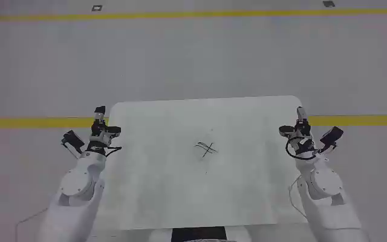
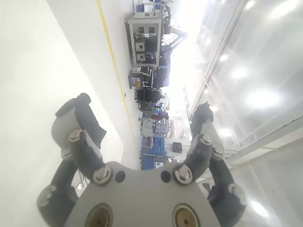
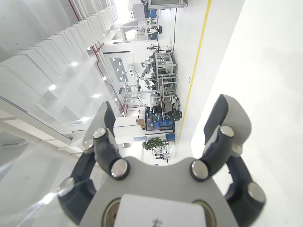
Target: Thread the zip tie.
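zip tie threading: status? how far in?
Done: nothing visible. The zip ties lie loose and crossed in the middle of the table. In hand: nothing. The left gripper and right gripper are open and empty, at opposite table sides. Left: pickup and threading, so everything.

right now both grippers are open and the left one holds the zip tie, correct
Not quite: the left gripper is open but empty. The zip tie lies on the table, as the top view shows. The right gripper is open too.

Thin dark zip ties [image 1: 206,148] crossed, flat near table [image 1: 151,199] centre
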`<state>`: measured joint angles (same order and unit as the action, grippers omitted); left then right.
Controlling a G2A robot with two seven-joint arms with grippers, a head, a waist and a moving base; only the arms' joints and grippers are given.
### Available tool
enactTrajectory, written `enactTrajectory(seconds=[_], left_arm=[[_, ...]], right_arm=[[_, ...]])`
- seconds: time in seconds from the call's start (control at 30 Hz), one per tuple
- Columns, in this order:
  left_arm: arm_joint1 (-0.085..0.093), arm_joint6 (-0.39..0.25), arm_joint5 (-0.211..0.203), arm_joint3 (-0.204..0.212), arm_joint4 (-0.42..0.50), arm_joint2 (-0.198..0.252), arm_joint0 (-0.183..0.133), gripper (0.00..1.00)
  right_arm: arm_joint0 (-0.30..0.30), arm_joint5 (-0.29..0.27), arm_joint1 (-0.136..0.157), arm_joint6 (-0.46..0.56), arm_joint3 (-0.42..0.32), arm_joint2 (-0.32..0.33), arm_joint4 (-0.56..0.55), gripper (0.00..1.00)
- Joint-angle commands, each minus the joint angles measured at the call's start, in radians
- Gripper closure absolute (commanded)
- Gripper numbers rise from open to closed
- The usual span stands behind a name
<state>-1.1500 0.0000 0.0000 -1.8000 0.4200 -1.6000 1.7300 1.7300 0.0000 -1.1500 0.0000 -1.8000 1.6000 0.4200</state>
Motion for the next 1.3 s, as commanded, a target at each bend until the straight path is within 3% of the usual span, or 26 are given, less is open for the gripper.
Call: enactTrajectory(seconds=[0.0,0.27,0.67,0.73,0.8,1.0,1.27], left_arm=[[0.000,0.000,0.000,0.000,0.000,0.000,0.000,0.00],[0.000,0.000,0.000,0.000,0.000,0.000,0.000,0.00],[0.000,0.000,0.000,0.000,0.000,0.000,0.000,0.00],[0.000,0.000,0.000,0.000,0.000,0.000,0.000,0.00],[0.000,0.000,0.000,0.000,0.000,0.000,0.000,0.00],[0.000,0.000,0.000,0.000,0.000,0.000,0.000,0.00],[0.000,0.000,0.000,0.000,0.000,0.000,0.000,0.00]], right_arm=[[-0.007,-0.009,0.001,0.019,-0.020,-0.006,-0.029,0.00],[-0.102,-0.048,0.007,0.152,-0.041,-0.097,-0.314,0.00],[-0.111,-0.055,0.006,0.162,-0.040,-0.109,-0.325,0.00],[-0.139,-0.076,0.010,0.218,-0.070,-0.124,-0.385,0.00],[-0.212,-0.079,0.016,0.326,-0.046,-0.145,-0.468,0.00],[-0.373,-0.087,0.017,0.506,0.024,-0.233,-0.578,0.00],[-0.373,-0.087,0.017,0.506,0.024,-0.233,-0.578,0.00]])
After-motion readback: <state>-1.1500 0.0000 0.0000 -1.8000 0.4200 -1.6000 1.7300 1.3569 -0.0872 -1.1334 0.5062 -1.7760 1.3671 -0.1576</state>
